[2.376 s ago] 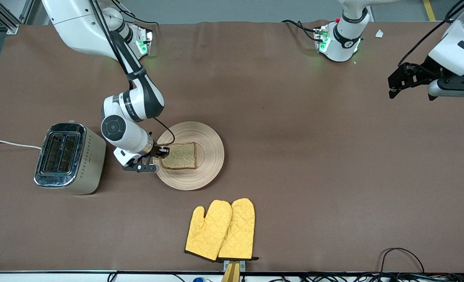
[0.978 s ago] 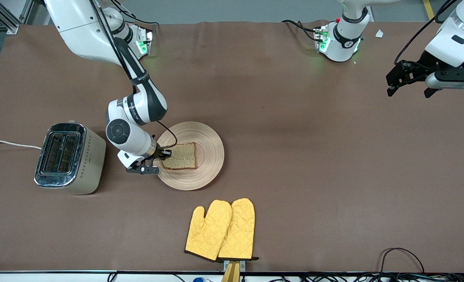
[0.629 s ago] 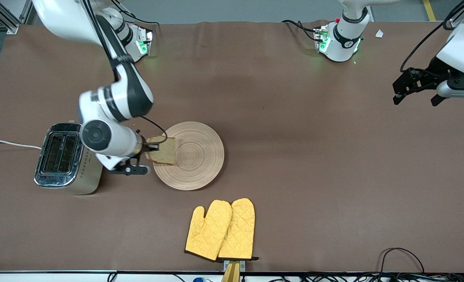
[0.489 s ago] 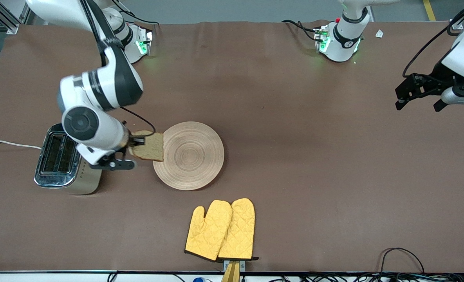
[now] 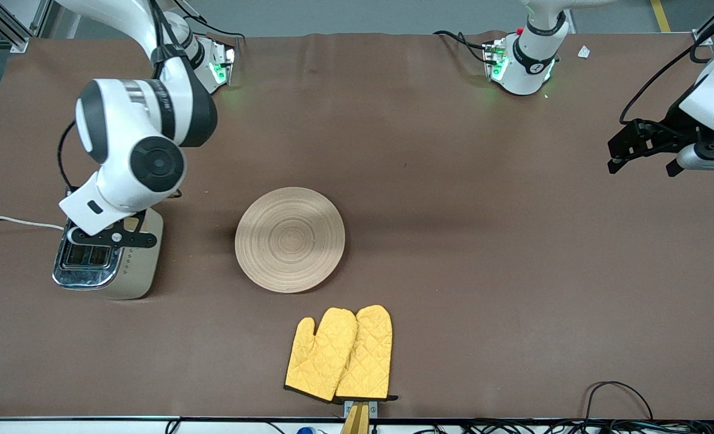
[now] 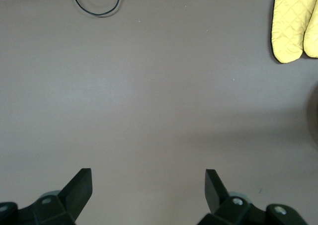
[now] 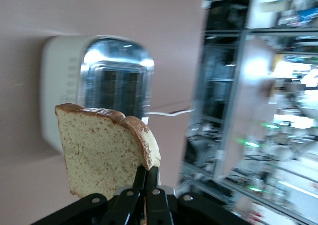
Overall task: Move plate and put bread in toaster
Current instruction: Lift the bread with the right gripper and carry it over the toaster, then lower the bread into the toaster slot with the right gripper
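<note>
My right gripper [image 5: 113, 237] hangs over the beige toaster [image 5: 137, 274], shut on one edge of the bread. The bread [image 7: 102, 153] is a speckled brown slice held upright above the toaster's chrome top and its two slots [image 7: 115, 81]. From the front only a sliver of the bread [image 5: 130, 224] shows under the wrist. The round light-wood plate [image 5: 290, 239] lies bare mid-table, beside the toaster. My left gripper [image 5: 638, 149] is open and empty, up over the left arm's end of the table. Its fingers [image 6: 79, 187] frame bare table.
A pair of yellow oven mitts [image 5: 340, 353] lies nearer the front camera than the plate and also shows in the left wrist view [image 6: 293, 24]. The toaster's white cord [image 5: 13, 222] runs off the right arm's end of the table. Cables lie along the front edge.
My right gripper closed on the bread, lifted it off the plate and carried it over the toaster. The plate now lies bare. The left gripper drifted slightly in the air.
</note>
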